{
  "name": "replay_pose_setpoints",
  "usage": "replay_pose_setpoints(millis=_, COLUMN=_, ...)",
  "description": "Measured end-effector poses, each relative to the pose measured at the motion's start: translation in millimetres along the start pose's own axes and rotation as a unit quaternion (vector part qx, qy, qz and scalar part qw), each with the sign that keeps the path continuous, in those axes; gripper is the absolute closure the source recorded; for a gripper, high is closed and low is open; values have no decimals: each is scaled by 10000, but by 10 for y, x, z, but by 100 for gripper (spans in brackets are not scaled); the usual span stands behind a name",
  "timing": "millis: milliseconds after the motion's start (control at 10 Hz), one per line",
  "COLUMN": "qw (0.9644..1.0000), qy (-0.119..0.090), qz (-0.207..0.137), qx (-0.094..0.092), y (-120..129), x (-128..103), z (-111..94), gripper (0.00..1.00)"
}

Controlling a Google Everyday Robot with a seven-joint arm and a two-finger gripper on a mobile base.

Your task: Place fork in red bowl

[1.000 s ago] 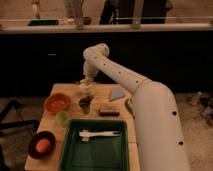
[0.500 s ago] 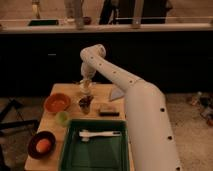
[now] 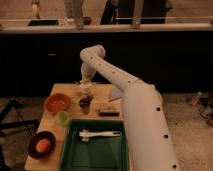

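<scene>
The red bowl point(image 3: 57, 102), shallow and orange-red, sits at the left of the wooden table point(image 3: 75, 89). A white fork-like utensil point(image 3: 100, 134) lies across the far part of the green tray point(image 3: 97, 152) at the table's front. My gripper point(image 3: 86, 90) hangs at the end of the long white arm point(image 3: 120, 82) at the back middle of the table. It is just above a dark cup point(image 3: 85, 104) and to the right of the red bowl. It is far from the utensil, and nothing can be seen held in it.
A darker brown-red bowl holding an orange egg-like thing point(image 3: 42, 144) sits at the front left. A small green cup point(image 3: 62, 118) stands between the two bowls. A dark flat block point(image 3: 108, 110) and a pale object point(image 3: 116, 95) lie right of the dark cup.
The near part of the arm has shifted slightly. The gripper stays over the dark cup, and the objects have not moved.
</scene>
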Motion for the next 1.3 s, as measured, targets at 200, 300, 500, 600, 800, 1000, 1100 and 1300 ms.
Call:
replay_pose_setpoints(millis=200, qw=10000, qy=7, qz=-4, qx=-22, y=-4, x=4, z=11, gripper=54)
replay_pose_setpoints(millis=300, qw=10000, qy=9, qz=-10, qx=-36, y=-13, x=2, z=20, gripper=54)
replay_pose_setpoints(millis=500, qw=10000, qy=18, qz=-4, qx=-61, y=-31, x=10, z=41, gripper=54)
replay_pose_setpoints(millis=600, qw=10000, qy=19, qz=-1, qx=-76, y=-41, x=15, z=55, gripper=54)
replay_pose_setpoints(millis=800, qw=9999, qy=25, qz=8, qx=-109, y=-53, x=29, z=87, gripper=54)
replay_pose_setpoints(millis=1000, qw=9999, qy=36, qz=26, qx=-152, y=-55, x=46, z=121, gripper=54)
replay_pose_setpoints(millis=1100, qw=9998, qy=44, qz=39, qx=-179, y=-52, x=59, z=144, gripper=54)
replay_pose_setpoints(millis=1300, qw=9997, qy=54, qz=51, qx=-233, y=-42, x=67, z=185, gripper=54)
